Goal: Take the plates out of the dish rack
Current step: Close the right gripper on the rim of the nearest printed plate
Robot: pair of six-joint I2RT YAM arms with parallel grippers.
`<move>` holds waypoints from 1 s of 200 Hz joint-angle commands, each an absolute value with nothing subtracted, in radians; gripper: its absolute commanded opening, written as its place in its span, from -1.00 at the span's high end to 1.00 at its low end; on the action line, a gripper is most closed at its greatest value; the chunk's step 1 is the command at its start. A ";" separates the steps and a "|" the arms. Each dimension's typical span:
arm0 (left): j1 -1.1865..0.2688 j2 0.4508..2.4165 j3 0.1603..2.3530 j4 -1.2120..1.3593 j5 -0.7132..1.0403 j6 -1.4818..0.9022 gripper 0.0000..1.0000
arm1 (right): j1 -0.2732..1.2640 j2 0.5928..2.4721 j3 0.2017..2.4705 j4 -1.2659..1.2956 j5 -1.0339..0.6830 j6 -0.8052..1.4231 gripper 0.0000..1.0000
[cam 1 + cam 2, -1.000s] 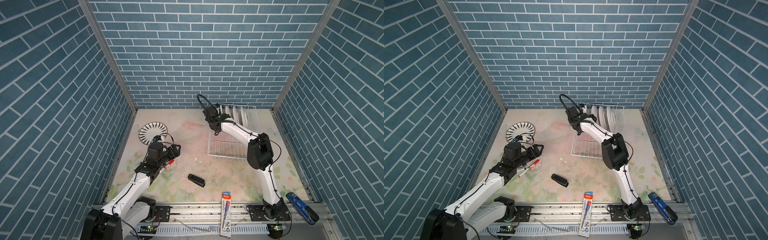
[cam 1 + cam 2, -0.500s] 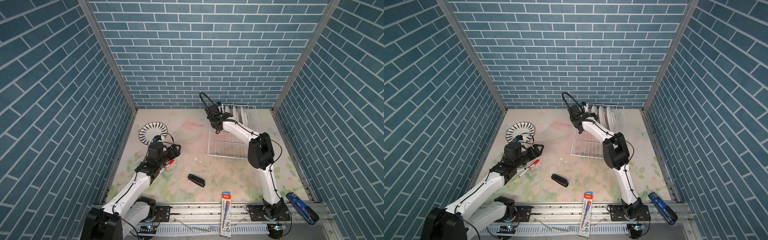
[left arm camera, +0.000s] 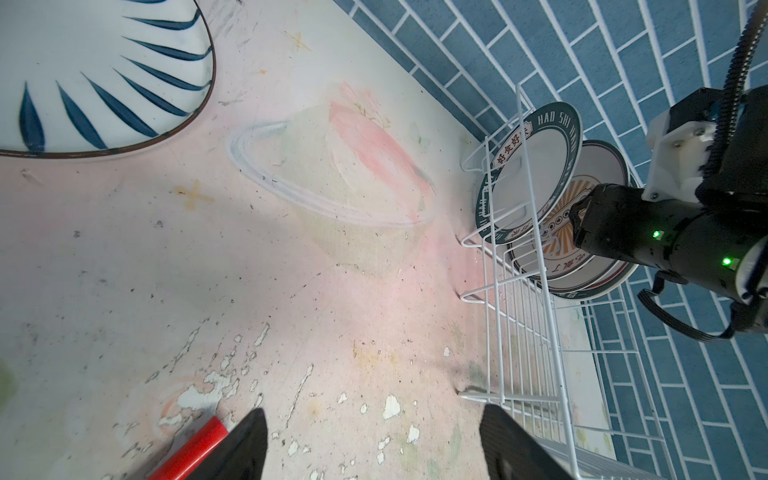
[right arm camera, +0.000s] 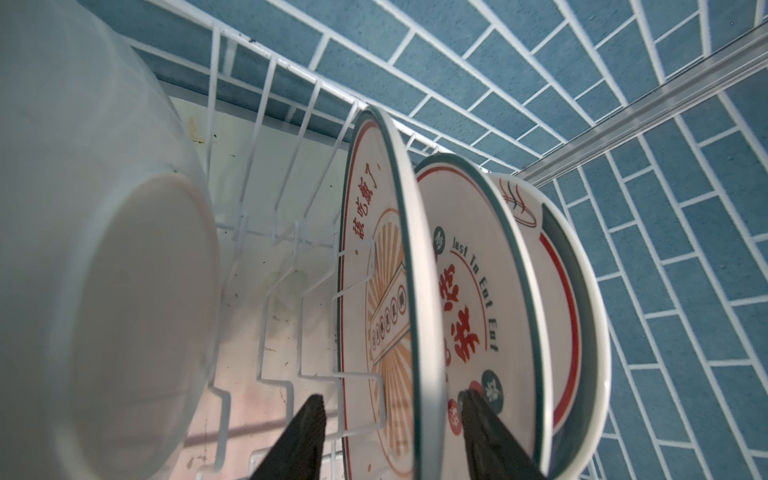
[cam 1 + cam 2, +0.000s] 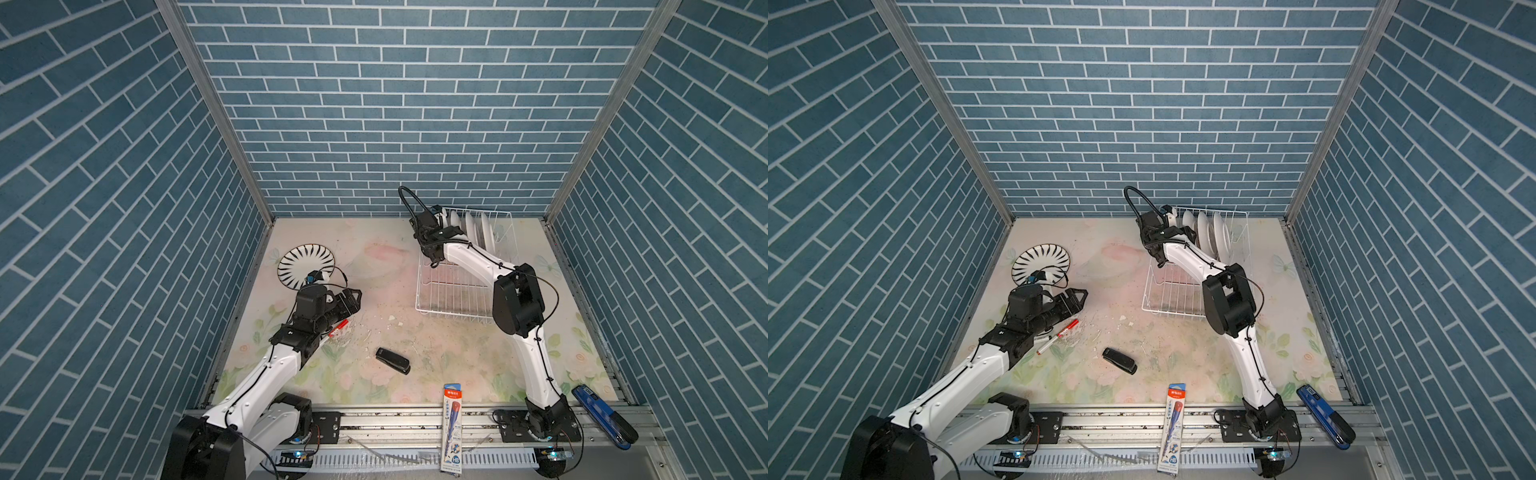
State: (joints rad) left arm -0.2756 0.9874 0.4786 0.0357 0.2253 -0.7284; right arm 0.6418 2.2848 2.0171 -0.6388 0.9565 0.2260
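Note:
The white wire dish rack (image 5: 453, 291) stands at the back right, with several plates (image 5: 471, 228) upright in its far slots. My right gripper (image 4: 392, 411) is open, its jaws astride the rim of the orange-gold plate (image 4: 374, 291). One finger is in the empty slot and the other is before the "Just To Eat" plate (image 4: 469, 311). A white plate back (image 4: 124, 291) stands one slot over. A black-striped plate (image 5: 306, 266) lies flat on the table at the left. My left gripper (image 3: 372, 415) hovers open and empty over the table near it.
A red marker (image 5: 1059, 334) lies under my left arm. A black stapler (image 5: 392, 360) sits mid-table, with a pencil box (image 5: 453, 428) and a blue tool (image 5: 602, 415) at the front edge. Blue brick walls close in three sides, just behind the rack (image 5: 1183, 286).
My right gripper has moved right, deeper into the rack and over the plate rim, and its jaws have narrowed a little. The left arm has not moved.

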 commanded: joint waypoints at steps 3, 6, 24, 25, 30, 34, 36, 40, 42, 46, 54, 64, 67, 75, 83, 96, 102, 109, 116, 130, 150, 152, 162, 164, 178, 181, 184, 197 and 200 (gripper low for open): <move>-0.282 0.978 0.494 0.038 0.225 -0.721 -0.65 | 0.631 2.301 2.065 -0.629 0.985 0.199 -0.05; -0.282 0.977 0.494 0.038 0.224 -0.720 -0.65 | 0.631 2.302 2.065 -0.629 0.983 0.199 -0.04; -0.282 0.978 0.492 0.037 0.221 -0.717 -0.65 | 0.629 2.304 2.065 -0.629 0.979 0.201 0.02; -0.282 0.978 0.492 0.037 0.221 -0.718 -0.65 | 0.629 2.304 2.065 -0.629 0.979 0.201 0.02; -0.282 0.977 0.494 0.037 0.221 -0.719 -0.65 | 0.628 2.304 2.065 -0.629 0.979 0.202 0.03; -0.282 0.976 0.493 0.037 0.221 -0.719 -0.65 | 0.627 2.303 2.066 -0.629 0.979 0.202 0.04; -0.282 0.976 0.493 0.037 0.222 -0.719 -0.65 | 0.627 2.303 2.066 -0.629 0.978 0.202 0.05; -0.282 0.977 0.492 0.037 0.222 -0.718 -0.65 | 0.626 2.303 2.065 -0.630 0.978 0.202 0.06; -0.282 0.977 0.492 0.037 0.221 -0.719 -0.65 | 0.626 2.303 2.065 -0.630 0.977 0.202 0.07; -0.282 0.977 0.492 0.038 0.221 -0.718 -0.65 | 0.625 2.303 2.065 -0.632 0.977 0.202 0.08; -0.282 0.977 0.492 0.039 0.221 -0.719 -0.65 | 0.623 2.303 2.065 -0.633 0.973 0.203 0.10; -0.282 0.978 0.491 0.042 0.222 -0.719 -0.65 | 0.623 2.301 2.063 -0.634 0.967 0.204 0.14; -0.282 0.978 0.491 0.043 0.224 -0.719 -0.65 | 0.622 2.302 2.063 -0.637 0.966 0.205 0.15; -0.282 0.980 0.489 0.046 0.224 -0.721 -0.65 | 0.621 2.300 2.062 -0.638 0.963 0.207 0.17; -0.282 0.982 0.489 0.049 0.225 -0.721 -0.65 | 0.622 2.300 2.061 -0.640 0.963 0.210 0.19; -0.282 0.985 0.488 0.052 0.229 -0.721 -0.65 | 0.619 2.299 2.058 -0.639 0.959 0.213 0.22; -0.282 0.985 0.488 0.052 0.229 -0.722 -0.65 | 0.620 2.299 2.058 -0.639 0.956 0.213 0.25; -0.282 0.986 0.488 0.052 0.230 -0.723 -0.65 | 0.619 2.300 2.056 -0.638 0.956 0.214 0.28; -0.282 0.983 0.488 0.054 0.232 -0.721 -0.65 | 0.620 2.299 2.055 -0.639 0.957 0.212 0.31; -0.282 0.981 0.486 0.055 0.232 -0.723 -0.65 | 0.618 2.301 2.053 -0.635 0.957 0.209 0.36; -0.282 0.984 0.484 0.057 0.231 -0.723 -0.65 | 0.620 2.302 2.051 -0.634 0.958 0.210 0.38; -0.282 0.983 0.484 0.057 0.231 -0.724 -0.65 | 0.620 2.303 2.050 -0.634 0.958 0.210 0.39; -0.282 0.984 0.485 0.057 0.233 -0.723 -0.65 | 0.619 2.304 2.050 -0.634 0.961 0.212 0.39; -0.282 0.984 0.484 0.056 0.233 -0.722 -0.65 | 0.618 2.304 2.050 -0.635 0.960 0.212 0.40; -0.282 0.982 0.486 0.057 0.233 -0.722 -0.65 | 0.618 2.306 2.050 -0.634 0.959 0.212 0.41; -0.282 0.982 0.486 0.057 0.233 -0.722 -0.65 | 0.618 2.306 2.048 -0.635 0.959 0.211 0.41; -0.282 0.982 0.486 0.057 0.233 -0.722 -0.65 | 0.617 2.308 2.049 -0.635 0.959 0.212 0.42; -0.282 0.982 0.485 0.057 0.233 -0.723 -0.65 | 0.620 2.308 2.047 -0.636 0.957 0.212 0.45; -0.282 0.982 0.485 0.057 0.233 -0.724 -0.65 | 0.618 2.308 2.046 -0.635 0.959 0.212 0.46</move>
State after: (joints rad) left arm -0.2756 0.9874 0.4786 0.0422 0.2287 -0.7284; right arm 0.6224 2.2875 2.0171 -0.6350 0.9527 0.2085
